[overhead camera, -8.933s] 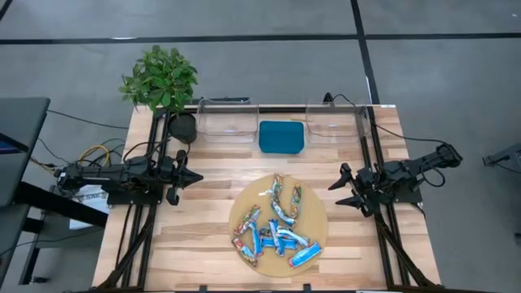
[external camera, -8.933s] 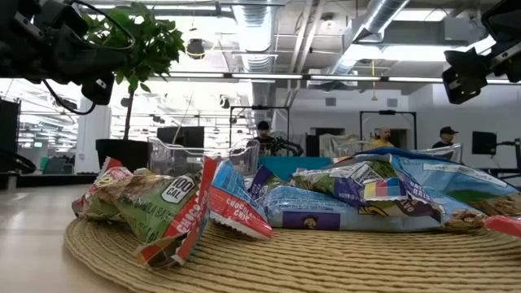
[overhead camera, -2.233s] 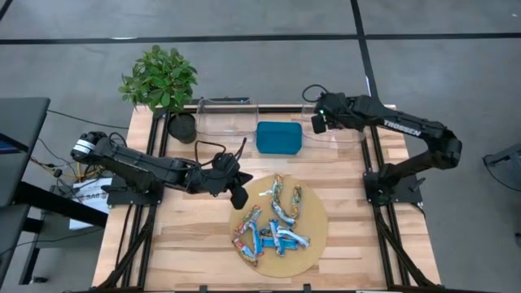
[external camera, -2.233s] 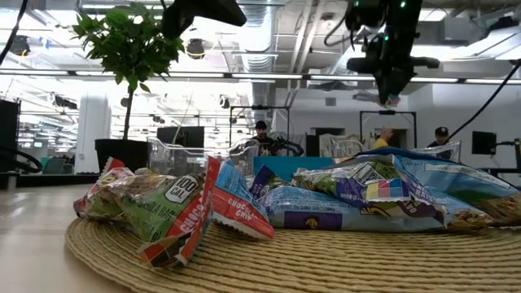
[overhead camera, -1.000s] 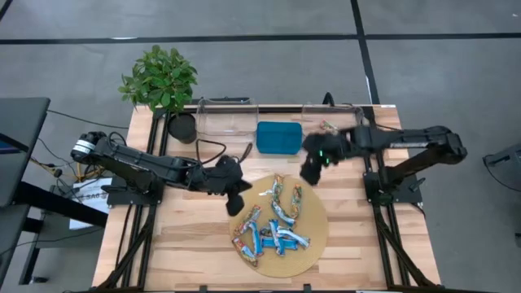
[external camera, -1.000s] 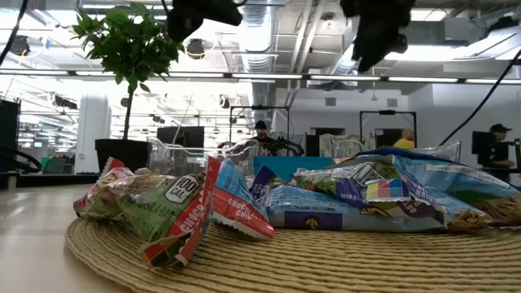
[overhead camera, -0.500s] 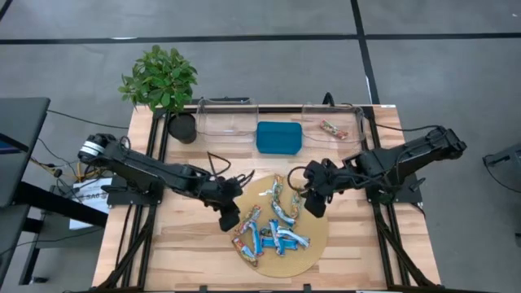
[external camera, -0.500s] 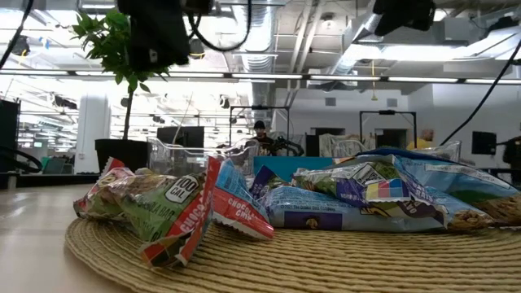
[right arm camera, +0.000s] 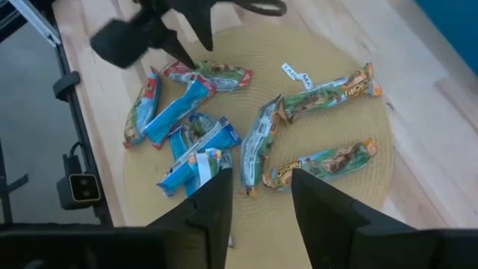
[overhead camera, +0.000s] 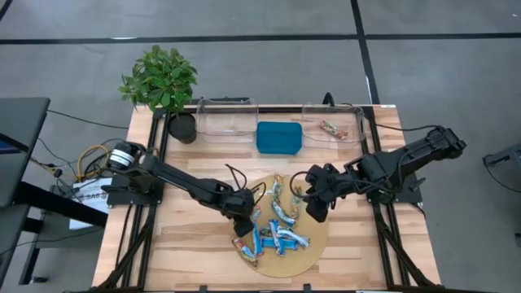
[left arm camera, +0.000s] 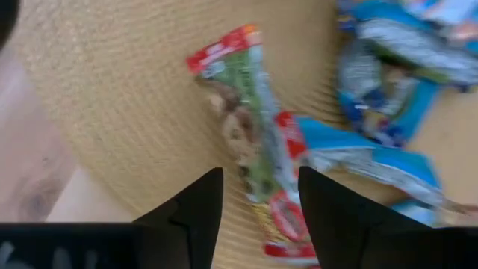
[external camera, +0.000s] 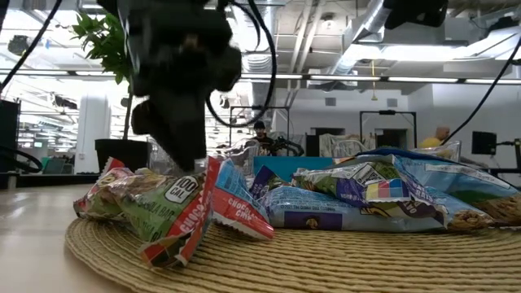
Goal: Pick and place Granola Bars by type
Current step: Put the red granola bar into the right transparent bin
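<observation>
Granola Bars (overhead camera: 273, 228) heaped on mat (overhead camera: 317, 238), table centre.
Behind: tray (overhead camera: 281, 137) between two bins; one bar (overhead camera: 330, 128) in right bin (overhead camera: 355, 130).

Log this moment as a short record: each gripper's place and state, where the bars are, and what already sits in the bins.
left gripper: open, low over a red-and-green bar at the mat's left edge
right gripper: open, above the mat's right side, holding nothing
granola bars: heaped on the round woven mat
right clear bin: one bar inside
left clear bin: no bar visible
teal tray: between the bins
</observation>
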You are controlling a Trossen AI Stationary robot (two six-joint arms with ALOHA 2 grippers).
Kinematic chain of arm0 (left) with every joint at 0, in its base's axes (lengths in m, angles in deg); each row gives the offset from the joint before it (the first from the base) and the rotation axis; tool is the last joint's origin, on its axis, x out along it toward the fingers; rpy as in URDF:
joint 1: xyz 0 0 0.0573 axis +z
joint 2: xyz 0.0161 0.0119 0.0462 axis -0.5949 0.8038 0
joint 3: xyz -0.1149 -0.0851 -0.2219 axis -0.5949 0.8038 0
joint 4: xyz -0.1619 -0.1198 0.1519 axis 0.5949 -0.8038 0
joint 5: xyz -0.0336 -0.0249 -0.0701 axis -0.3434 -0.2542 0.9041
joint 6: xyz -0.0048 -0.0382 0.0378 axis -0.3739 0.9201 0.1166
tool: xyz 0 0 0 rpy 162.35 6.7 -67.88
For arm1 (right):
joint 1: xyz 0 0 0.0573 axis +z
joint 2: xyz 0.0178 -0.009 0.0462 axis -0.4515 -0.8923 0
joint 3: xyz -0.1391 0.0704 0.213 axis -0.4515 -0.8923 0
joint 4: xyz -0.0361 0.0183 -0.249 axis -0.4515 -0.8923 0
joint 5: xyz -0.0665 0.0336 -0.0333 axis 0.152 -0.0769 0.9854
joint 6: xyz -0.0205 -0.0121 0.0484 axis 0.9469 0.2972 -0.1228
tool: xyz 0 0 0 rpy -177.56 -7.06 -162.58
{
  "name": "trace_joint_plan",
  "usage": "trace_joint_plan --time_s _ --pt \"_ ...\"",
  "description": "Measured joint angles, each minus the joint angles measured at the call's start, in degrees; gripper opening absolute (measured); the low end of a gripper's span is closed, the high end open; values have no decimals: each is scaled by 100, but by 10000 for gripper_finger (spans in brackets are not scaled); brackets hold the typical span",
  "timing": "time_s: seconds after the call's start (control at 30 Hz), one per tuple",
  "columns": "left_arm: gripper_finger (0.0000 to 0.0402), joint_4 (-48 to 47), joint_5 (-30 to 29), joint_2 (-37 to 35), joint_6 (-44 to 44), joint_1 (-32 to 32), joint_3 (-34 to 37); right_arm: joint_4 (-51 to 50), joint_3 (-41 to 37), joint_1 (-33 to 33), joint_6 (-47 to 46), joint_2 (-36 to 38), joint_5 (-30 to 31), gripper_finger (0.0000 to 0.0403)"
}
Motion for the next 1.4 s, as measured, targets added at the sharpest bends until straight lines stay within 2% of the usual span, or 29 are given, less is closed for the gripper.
trace_joint_plan --time_s 0.27,0.43,0.6,0.73,1.0,1.17,1.4 --pt "157 155 125 356 -106 -3 -1 10 0 5 3 0 -40 125" --pt "157 386 326 487 -162 -16 -4 66 0 7 424 0 -497 123" --pt "151 389 270 487 -162 -18 -11 179 0 5 613 0 -608 123" --pt "118 390 301 487 -152 -18 -34 175 0 4 705 0 -609 123" --pt "17 310 334 333 119 45 -36 175 0 0 764 0 -606 123" --pt "15 210 -37 -74 405 192 -36 256 0 -3 671 0 -353 123" --pt "8 559 -1033 -1208 636 467 -36 851 0 -278 -105 0 409 123"
